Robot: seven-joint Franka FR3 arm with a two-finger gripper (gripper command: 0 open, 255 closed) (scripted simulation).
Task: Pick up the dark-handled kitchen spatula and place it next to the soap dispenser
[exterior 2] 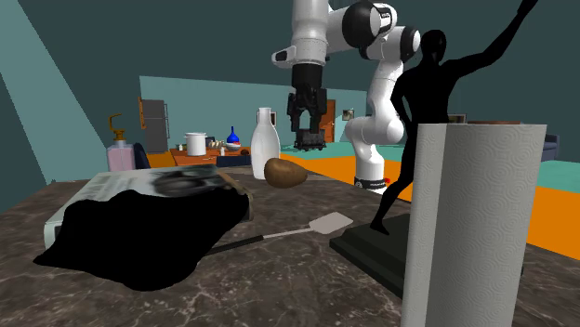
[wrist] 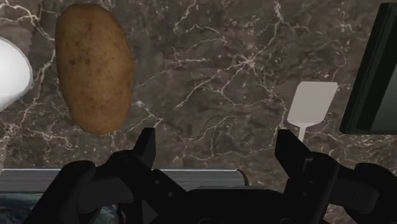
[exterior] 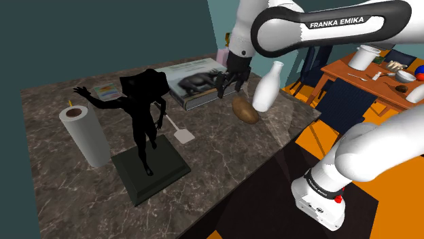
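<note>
Done so far: nothing that I can see. The spatula (exterior: pixel 178 131) lies flat on the dark marble desk (exterior: pixel 231 156) and is not lifted.
Gripper: the black gripper (exterior: pixel 229 83) hangs above the desk. Its fingers (wrist: pixel 146 146) stand wide apart and there is nothing between them.
Spatula place: in the shoulder view it is near the gripper, at about 7 o'clock from it. Its pale blade lies close to the black statue (exterior: pixel 143 115) and its base (exterior: pixel 149 173).
Goal place: the soap dispenser (exterior 2: pixel 120 154) is, I believe, the pinkish pump bottle behind the book (exterior: pixel 197 80). In the shoulder view it is at about 12 o'clock from the gripper. It is partly hidden there, so I am not sure.
Left to do: all of it, as I judge. The gripper must go down, take the handle, lift, carry and set the spatula down beside the soap dispenser.
Around, in the shoulder view: a potato (wrist: pixel 94 67) is at 5 o'clock from the gripper and a white bottle (exterior: pixel 270 87) at 3 o'clock. A paper towel roll (exterior: pixel 85 136) stands well apart at 8 o'clock.
In the way: the statue stands close over the handle, and the book lies between the spatula and the soap dispenser.
</note>
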